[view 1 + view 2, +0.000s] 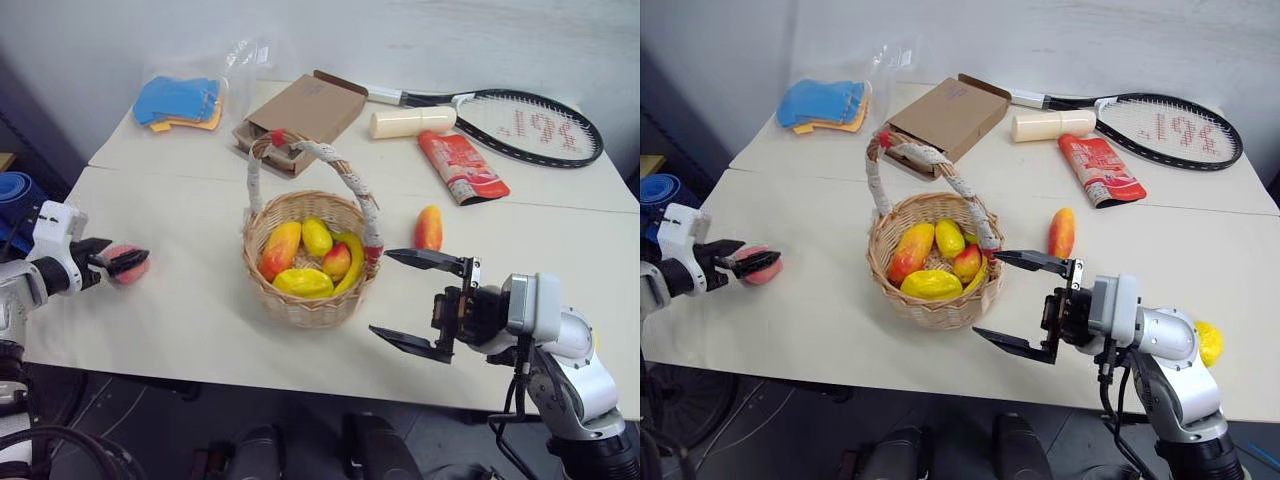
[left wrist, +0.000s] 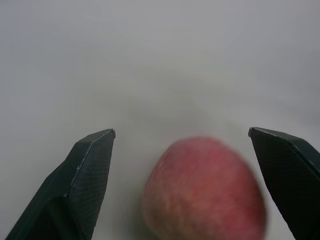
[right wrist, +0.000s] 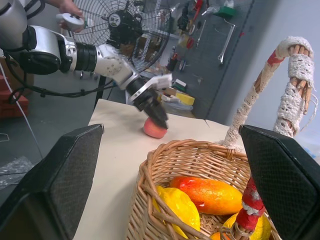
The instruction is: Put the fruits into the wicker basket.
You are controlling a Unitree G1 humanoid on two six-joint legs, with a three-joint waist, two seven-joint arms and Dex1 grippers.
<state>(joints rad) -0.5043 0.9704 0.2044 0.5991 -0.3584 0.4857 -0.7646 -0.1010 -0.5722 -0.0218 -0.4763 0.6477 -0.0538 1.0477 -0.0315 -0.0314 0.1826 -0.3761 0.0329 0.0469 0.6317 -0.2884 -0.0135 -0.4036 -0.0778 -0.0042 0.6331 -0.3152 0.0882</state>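
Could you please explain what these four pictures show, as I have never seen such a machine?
It is a two-armed humanoid robot. Two pictures come from cameras on its head, two from cameras on its wrists. On the table stands a wicker basket with several fruits inside. A peach lies near the table's left edge, between the open fingers of the left claw, not gripped yet. A mango lies right of the basket. The right claw hangs open and empty beside the basket. Farther back lie a racket and a cardboard box.

Fruits in wicker basket (image 1: 300,300): five. Loose: peach (image 1: 128,264), mango (image 1: 428,227), yellow fruit (image 1: 1208,343).
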